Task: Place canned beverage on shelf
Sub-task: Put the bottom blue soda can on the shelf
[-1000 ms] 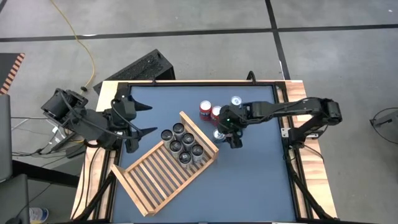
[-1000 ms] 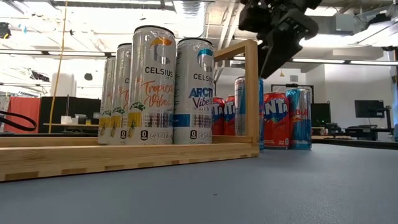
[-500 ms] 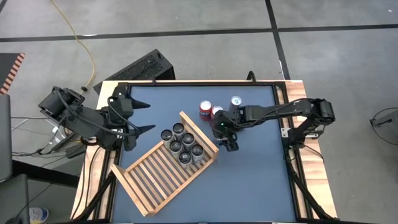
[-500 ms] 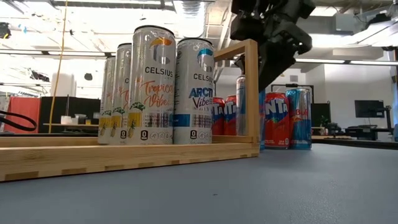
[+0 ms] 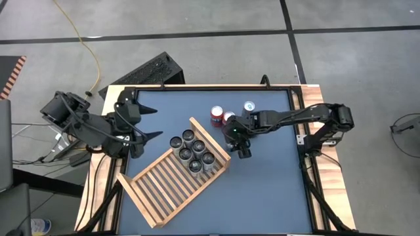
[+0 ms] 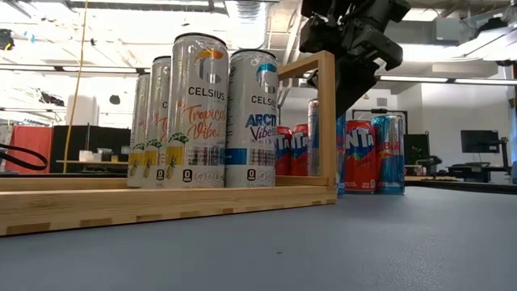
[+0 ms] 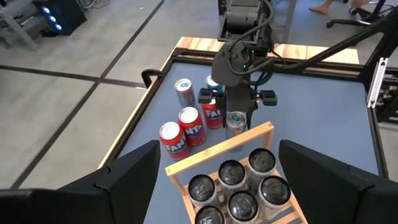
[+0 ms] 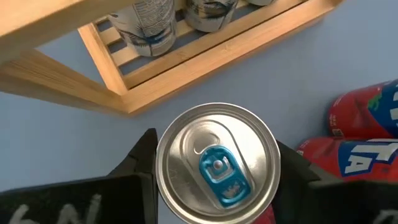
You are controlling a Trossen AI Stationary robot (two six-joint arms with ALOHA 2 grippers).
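Right gripper (image 5: 239,139) set down over a slim silver can (image 8: 216,163), one dark finger (image 8: 140,163) on each flank of the can's top. Fingers close against the rim, meeting the can on both sides, though a true grasp cannot be told from any view. Can upright, long axis vertical, blue pull-tab end facing straight up into the wrist camera — base on the blue table (image 5: 269,190).

Just beside the gripper, on its shelf-ward side: the raised corner post of the shelf (image 5: 172,185), light wood with many parallel slats. Can outside the frame, right at that corner, not yet on the slats. Shelf's long axis diagonal across the table, running away from the gripper toward the table's near-left corner. Six tall cans (image 5: 193,153) upright in the shelf end nearest the gripper, packed two by three.

On the gripper's far side, away from the shelf: red cans (image 7: 183,130) upright in a loose cluster, plus a blue-and-silver can (image 5: 249,106) farther back along the right arm.

Well apart, across the shelf: left gripper (image 5: 152,123) hovering near the table's left edge, fingers spread wide, nothing between them.
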